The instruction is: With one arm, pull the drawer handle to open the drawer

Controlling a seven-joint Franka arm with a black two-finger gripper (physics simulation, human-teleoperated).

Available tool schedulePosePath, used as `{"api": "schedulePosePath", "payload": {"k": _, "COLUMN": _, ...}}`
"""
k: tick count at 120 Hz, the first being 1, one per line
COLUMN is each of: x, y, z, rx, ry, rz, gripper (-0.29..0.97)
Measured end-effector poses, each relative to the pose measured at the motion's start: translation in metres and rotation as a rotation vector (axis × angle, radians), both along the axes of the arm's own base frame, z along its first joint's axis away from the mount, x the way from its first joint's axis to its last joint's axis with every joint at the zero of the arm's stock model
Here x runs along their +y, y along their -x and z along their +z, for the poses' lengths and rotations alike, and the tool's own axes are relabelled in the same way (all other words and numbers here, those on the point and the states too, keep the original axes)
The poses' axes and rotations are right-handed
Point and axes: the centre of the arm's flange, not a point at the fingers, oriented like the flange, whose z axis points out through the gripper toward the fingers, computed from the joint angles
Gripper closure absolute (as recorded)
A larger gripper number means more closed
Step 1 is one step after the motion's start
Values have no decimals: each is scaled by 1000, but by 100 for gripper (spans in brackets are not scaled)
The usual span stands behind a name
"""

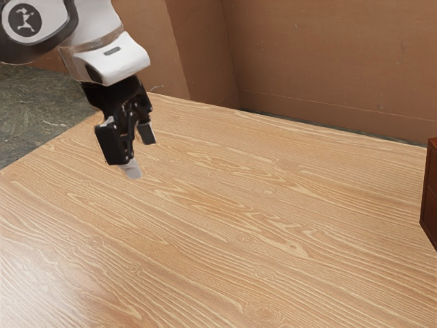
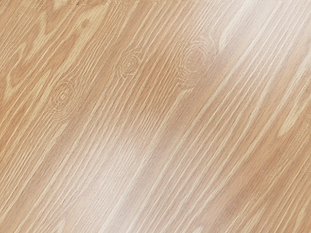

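One cabinet, one table, jaws apart.

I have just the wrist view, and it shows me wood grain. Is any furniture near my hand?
Observer: A dark brown cabinet stands at the exterior view's right edge, across the table from the arm.
Operator: Do the jaws hold something?
Observer: No, the jaws stand open and empty, at the exterior view's left.
Operator: Do they touch the wood?
Observer: They point down at it, seemingly a little above.
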Motion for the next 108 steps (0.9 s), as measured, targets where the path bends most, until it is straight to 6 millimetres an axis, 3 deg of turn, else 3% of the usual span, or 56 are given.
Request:
{"api": "schedulePosePath", "payload": {"k": 9, "x": -28, "y": -8, "z": -10, "rx": 16, "ry": -10, "rz": -117, "gripper": 0}}
{"api": "schedulePosePath", "payload": {"k": 25, "x": -53, "y": -37, "z": -40, "rx": 43, "ry": 23, "rz": -264, "gripper": 0}}
{"api": "schedulePosePath", "payload": {"k": 47, "x": -85, "y": -70, "z": -56, "rx": 2, "ry": 81, "rz": -475, "gripper": 0}}
{"api": "schedulePosePath", "payload": {"k": 65, "x": -151, "y": -89, "z": -67, "rx": -46, "ry": 91, "rz": -759, "gripper": 0}}
{"api": "schedulePosePath", "payload": {"k": 82, "x": -176, "y": -104, "z": -78, "rx": -128, "ry": 83, "rz": -941, "gripper": 0}}
{"api": "schedulePosePath", "payload": {"k": 94, "x": -187, "y": -122, "z": -94, "rx": -189, "ry": 91, "rz": -1048, "gripper": 8}}
{"api": "schedulePosePath", "payload": {"k": 108, "x": -218, "y": -131, "z": -107, "rx": -270, "ry": 92, "rz": -1186, "gripper": 23}}
